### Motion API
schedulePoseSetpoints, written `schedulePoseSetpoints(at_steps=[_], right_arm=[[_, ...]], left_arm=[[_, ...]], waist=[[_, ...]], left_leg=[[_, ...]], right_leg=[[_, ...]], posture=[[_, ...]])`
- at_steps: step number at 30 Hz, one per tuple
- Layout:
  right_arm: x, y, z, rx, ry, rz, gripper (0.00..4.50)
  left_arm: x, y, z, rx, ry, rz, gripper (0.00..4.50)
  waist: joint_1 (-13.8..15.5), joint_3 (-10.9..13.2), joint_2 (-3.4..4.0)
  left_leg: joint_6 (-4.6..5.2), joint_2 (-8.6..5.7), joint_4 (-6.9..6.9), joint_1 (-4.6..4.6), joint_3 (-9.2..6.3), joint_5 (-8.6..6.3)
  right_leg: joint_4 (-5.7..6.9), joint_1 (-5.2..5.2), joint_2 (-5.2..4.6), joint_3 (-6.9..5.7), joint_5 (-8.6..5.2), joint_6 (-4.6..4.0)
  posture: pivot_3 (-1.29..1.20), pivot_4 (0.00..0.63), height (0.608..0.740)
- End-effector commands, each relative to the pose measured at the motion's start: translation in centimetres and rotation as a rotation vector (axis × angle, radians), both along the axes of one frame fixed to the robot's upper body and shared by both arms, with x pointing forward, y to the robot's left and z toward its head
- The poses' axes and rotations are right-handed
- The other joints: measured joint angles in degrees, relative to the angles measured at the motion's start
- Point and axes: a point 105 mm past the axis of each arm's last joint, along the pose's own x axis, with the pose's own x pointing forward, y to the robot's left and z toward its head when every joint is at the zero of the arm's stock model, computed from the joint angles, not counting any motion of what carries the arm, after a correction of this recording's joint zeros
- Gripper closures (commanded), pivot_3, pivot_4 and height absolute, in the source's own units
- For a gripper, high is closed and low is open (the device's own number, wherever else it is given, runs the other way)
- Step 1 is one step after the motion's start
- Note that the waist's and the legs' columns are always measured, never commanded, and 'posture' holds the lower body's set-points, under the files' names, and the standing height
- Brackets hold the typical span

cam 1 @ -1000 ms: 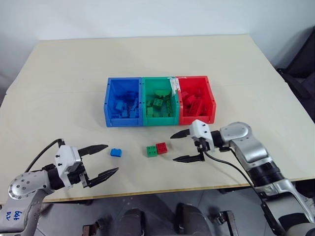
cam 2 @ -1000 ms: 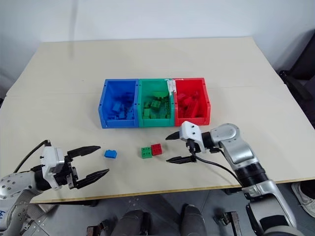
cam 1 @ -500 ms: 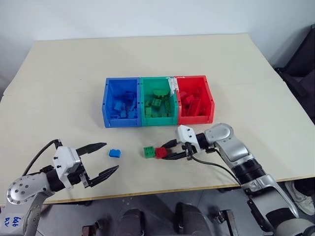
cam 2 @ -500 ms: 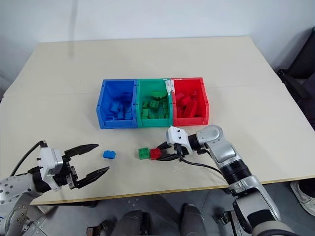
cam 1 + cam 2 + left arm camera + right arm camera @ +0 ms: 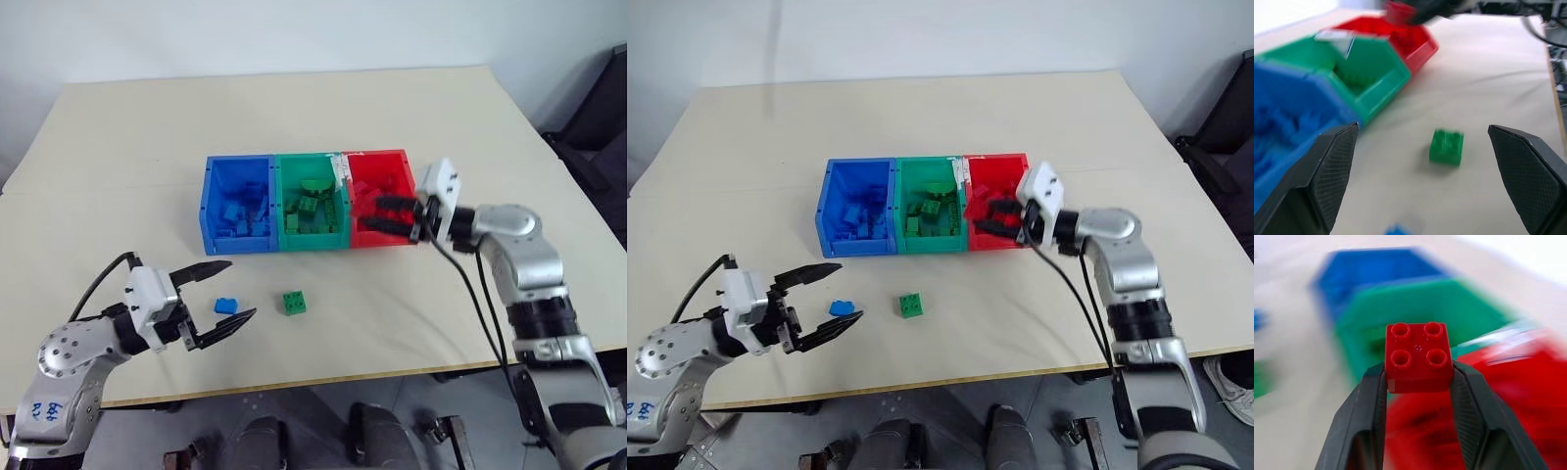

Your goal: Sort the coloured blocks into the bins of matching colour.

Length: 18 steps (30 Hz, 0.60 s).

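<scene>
A large beige table (image 5: pixel 294 108) with a plain matte top takes up most of the room in sight. Behind its far edge stands a bare white wall (image 5: pixel 245 34), evenly lit. Past the table's right edge sits something dark (image 5: pixel 593 122), perhaps a chair. Below its near edge lies grey floor (image 5: pixel 313 411).

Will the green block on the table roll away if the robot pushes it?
Probably not. The green block looks boxy with flat sides, so it should slide, not roll. It sits low and flat on the table, so tipping seems unlikely. It looks like small hard plastic, likely light and stiff.
</scene>
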Motion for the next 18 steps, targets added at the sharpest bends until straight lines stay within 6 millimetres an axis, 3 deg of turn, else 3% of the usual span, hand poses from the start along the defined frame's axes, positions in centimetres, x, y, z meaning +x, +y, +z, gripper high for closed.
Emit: schedulePoseSetpoints(at_steps=[1,3,9,12,15,18], right_arm=[[2.2,-2.3,1.0,0.023,-0.054,-0.145,3.08],[2.9,-3.0,1.4,0.032,-0.054,-0.176,3.08],[2.5,-3.2,2.5,0.059,-0.104,-0.135,0.95],[0.5,-3.2,2.9,0.075,-0.152,-0.027,0.01],[-2.6,-2.8,2.2,0.089,-0.122,0.136,0.01],[-6.4,-2.4,-0.7,0.025,-0.054,0.272,0.01]], left_arm=[[0.5,-1.2,0.6,0.004,-0.030,-0.046,0.00],[0.9,-2.0,0.8,0.002,-0.038,-0.074,0.00],[1.1,-2.6,0.8,0.001,-0.021,-0.111,0.00],[1.2,-1.4,0.4,0.012,-0.016,-0.074,0.00],[1.2,0.3,-0.1,0.018,0.001,-0.025,0.00],[0.6,3.5,-1.2,0.016,0.094,0.063,0.00]], waist=[[0.05,0.00,0.00],[0.10,0.00,0.00],[-0.12,0.00,0.00],[-0.05,0.01,0.01],[0.26,0.01,0.01],[0.39,0.00,0.00]], left_leg=[[0.00,-0.02,0.00,0.00,0.04,0.00],[0.02,-0.06,0.01,-0.06,0.16,0.01],[0.02,-0.04,-0.04,-0.10,0.22,0.01],[0.02,-0.02,-0.04,-0.09,0.22,0.01],[0.02,-0.01,-0.04,-0.11,0.19,0.01],[0.03,-0.02,-0.03,-0.13,0.17,0.01]], right_leg=[[0.01,0.00,-0.01,0.00,0.00,0.00],[0.00,0.00,-0.02,-0.04,0.00,0.00],[-0.03,0.00,-0.01,-0.10,0.00,0.00],[-0.05,0.00,0.00,-0.11,0.00,0.00],[-0.08,0.01,0.00,-0.12,0.00,0.00],[-0.12,0.04,-0.01,-0.18,0.00,0.00]], posture=[[0.00,0.150,0.740],[0.00,0.150,0.740],[0.00,0.150,0.740],[0.00,0.150,0.740],[0.00,0.150,0.740],[0.00,0.150,0.740]])
